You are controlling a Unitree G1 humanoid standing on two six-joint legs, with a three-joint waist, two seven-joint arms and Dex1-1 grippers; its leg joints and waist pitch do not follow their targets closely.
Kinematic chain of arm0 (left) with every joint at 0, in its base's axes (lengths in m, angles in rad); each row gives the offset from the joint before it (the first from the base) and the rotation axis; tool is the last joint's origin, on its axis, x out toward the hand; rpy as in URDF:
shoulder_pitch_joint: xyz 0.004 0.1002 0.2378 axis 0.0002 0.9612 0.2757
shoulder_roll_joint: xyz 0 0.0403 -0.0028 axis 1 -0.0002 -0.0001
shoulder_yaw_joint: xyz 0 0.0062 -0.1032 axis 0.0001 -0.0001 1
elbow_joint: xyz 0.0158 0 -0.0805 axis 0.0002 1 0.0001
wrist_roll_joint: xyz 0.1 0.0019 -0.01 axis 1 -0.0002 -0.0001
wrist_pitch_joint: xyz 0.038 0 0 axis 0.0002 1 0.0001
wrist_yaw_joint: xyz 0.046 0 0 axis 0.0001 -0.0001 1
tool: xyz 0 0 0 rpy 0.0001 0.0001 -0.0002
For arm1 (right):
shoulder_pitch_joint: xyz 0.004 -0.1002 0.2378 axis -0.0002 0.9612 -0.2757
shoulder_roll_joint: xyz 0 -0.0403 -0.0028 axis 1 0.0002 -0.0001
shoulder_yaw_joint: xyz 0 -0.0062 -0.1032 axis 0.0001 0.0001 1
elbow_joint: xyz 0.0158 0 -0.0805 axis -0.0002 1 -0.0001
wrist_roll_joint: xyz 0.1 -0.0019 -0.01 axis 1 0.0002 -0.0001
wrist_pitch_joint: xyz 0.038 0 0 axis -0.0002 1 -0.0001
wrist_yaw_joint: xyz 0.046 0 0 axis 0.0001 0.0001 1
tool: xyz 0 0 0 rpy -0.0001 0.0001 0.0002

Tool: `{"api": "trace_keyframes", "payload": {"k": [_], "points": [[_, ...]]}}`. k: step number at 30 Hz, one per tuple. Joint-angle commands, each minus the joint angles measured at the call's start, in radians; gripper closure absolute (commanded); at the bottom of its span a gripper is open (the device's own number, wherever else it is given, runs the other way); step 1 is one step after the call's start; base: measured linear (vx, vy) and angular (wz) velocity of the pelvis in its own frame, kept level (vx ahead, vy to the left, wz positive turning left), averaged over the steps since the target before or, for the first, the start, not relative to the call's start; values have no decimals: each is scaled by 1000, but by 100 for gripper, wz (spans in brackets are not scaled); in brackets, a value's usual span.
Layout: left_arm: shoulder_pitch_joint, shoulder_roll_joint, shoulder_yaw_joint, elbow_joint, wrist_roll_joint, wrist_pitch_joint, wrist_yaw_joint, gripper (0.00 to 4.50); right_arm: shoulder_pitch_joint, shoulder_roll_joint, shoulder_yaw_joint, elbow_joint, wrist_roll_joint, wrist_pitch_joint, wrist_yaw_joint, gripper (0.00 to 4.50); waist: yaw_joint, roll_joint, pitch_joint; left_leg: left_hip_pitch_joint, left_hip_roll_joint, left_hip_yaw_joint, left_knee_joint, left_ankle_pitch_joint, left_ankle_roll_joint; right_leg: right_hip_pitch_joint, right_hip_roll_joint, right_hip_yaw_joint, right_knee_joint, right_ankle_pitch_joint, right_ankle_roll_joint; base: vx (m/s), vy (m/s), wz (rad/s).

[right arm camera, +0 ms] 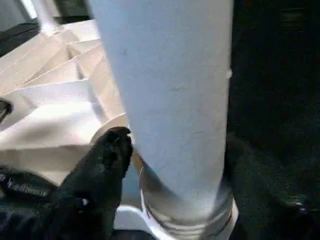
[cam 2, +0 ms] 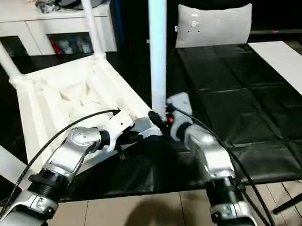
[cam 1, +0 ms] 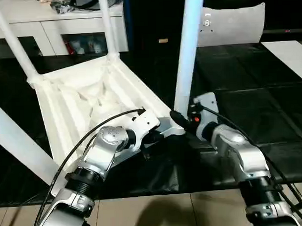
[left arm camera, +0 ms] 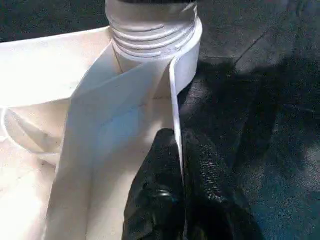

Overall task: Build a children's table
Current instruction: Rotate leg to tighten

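Ribbed white plastic tabletop (cam 1: 86, 95) carries smooth tapered tube legs (cam 1: 188, 52)

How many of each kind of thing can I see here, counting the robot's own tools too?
White tabletop: 1
White legs: 4
Grey cushion: 1
Robot tools: 2, the left tool and the right tool
Total: 8
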Motion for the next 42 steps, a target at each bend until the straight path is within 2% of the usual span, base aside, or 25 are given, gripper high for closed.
{"api": "trace_keyframes", "payload": {"k": [1, 3, 4, 5, 7, 8, 9, 10, 12, 17, 19, 21, 23, 25, 27, 29, 33, 42], "points": [[-4, 27, -19, 31, 14, -57, -30, 450, 29, -33, 21, -24, -12, -36, 45, 101, 1, -2, -54, -5, 61, -16, -59, -45, 89, 62, -92, 71, -94, 43, -194, 0, 0, 0], [-7, 38, -21, 42, 12, -75, -43, 450, 43, -53, 27, -36, -16, -48, 73, 96, 2, -6, -52, -4, 63, -14, -63, -64, 79, 62, -92, 73, -97, 19, -188, 0, 0, 0], [-14, 54, -24, 59, 9, -105, -65, 450, 56, -73, 16, -45, -4, -68, 105, 77, 3, -8, -51, -3, 62, -13, -65, -77, 73, 61, -93, 74, -99, -5, -184, 0, 0, 0], [-20, 72, -27, 77, 7, -130, -91, 450, 71, -104, 9, -57, 10, -84, 154, 77, 7, -7, -49, -3, 60, -12, -65, -98, 73, 60, -95, 75, -106, -42, -175, 0, 0, 0], [-25, 84, -32, 89, 6, -152, -112, 450, 80, -128, 10, -66, 12, -98, 184, 52, 8, -7, -49, -3, 63, -13, -67, -99, 72, 59, -94, 76, -104, -44, -171, 0, 0, 0], [-31, 104, -44, 104, 5, -202, -157, 450, 88, -163, 11, -70, -1, -144, 212, 52, 10, -6, -48, -3, 63, -13, -67, -103, 73, 57, -95, 76, -108, -51, -167, 0, 0, 0], [-33, 114, -53, 111, 7, -218, -178, 450, 90, -180, 6, -72, 2, -145, 228, 44, 9, -8, -48, -4, 62, -11, -66, -103, 73, 57, -95, 78, -107, -49, -165, 0, 0, 0], [-36, 124, -64, 119, 10, -241, -203, 450, 90, -202, 2, -79, 25, -103, 267, 22, 10, -8, -48, -3, 61, -12, -66, -101, 73, 57, -95, 78, -106, -47, -166, 0, 0, 0], [-41, 140, -80, 134, 7, -282, -246, 450, 93, -238, 2, -92, 65, -66, 336, 16, 12, -8, -48, -2, 60, -11, -65, -97, 84, 56, -94, 77, -107, -47, -174, 0, 0, 0], [-48, 166, -111, 149, -28, -365, -397, 450, 98, -324, 30, -124, 123, -58, 525, 7, 22, -7, -54, -4, 67, -11, -60, -64, 115, 57, -97, 76, -96, 33, -200, 0, 0, 0], [-49, 175, -130, 148, -35, -398, -452, 450, 99, -352, 56, -133, 142, -60, 605, 34, 28, -6, -57, -4, 70, -11, -57, -47, 129, 57, -96, 74, -90, 72, -210, 0, 0, 0], [-50, 178, -136, 148, -37, -409, -472, 450, 99, -360, 67, -134, 149, -60, 637, 42, 37, -6, -59, -2, 75, -11, -55, -24, 143, 51, -98, 73, -82, 117, -223, 0, 0, 0], [-52, 190, -162, 140, -38, -438, -535, 450, 94, -378, 100, -140, 169, -34, 714, 61, 45, -8, -59, -2, 75, -11, -54, -26, 149, 52, -100, 72, -81, 119, -231, 0, 0, 0], [-51, 190, -166, 135, -38, -446, -550, 450, 90, -379, 109, -140, 170, -31, 729, 86, 49, -7, -58, -3, 78, -11, -55, -30, 145, 50, -100, 72, -81, 107, -231, 0, 0, 0], [-50, 190, -171, 126, -39, -449, -563, 450, 80, -370, 120, -128, 172, -26, 741, 96, 57, -6, -59, 3, 82, -11, -55, -39, 131, 47, -104, 75, -79, 106, -234, 0, 0, 0], [-51, 190, -176, 127, -38, -456, -575, 450, 71, -362, 128, -113, 171, -31, 747, 121, 58, -8, -57, 1, 79, -10, -57, -53, 120, 48, -104, 75, -81, 91, -233, 0, 0, 0], [-48, 188, -176, 127, -48, -459, -593, 450, 62, -350, 138, -95, 166, -37, 753, 144, 57, -8, -55, -1, 76, -9, -61, -72, 95, 51, -105, 75, -88, 36, -217, 0, 0, 0], [-36, 191, -172, 120, -63, -452, -610, 450, 59, -345, 144, -103, 180, -16, 769, 212, 57, -9, -57, -1, 76, -8, -59, -55, 102, 49, -104, 75, -85, 62, -213, 0, 0, 0]]}}
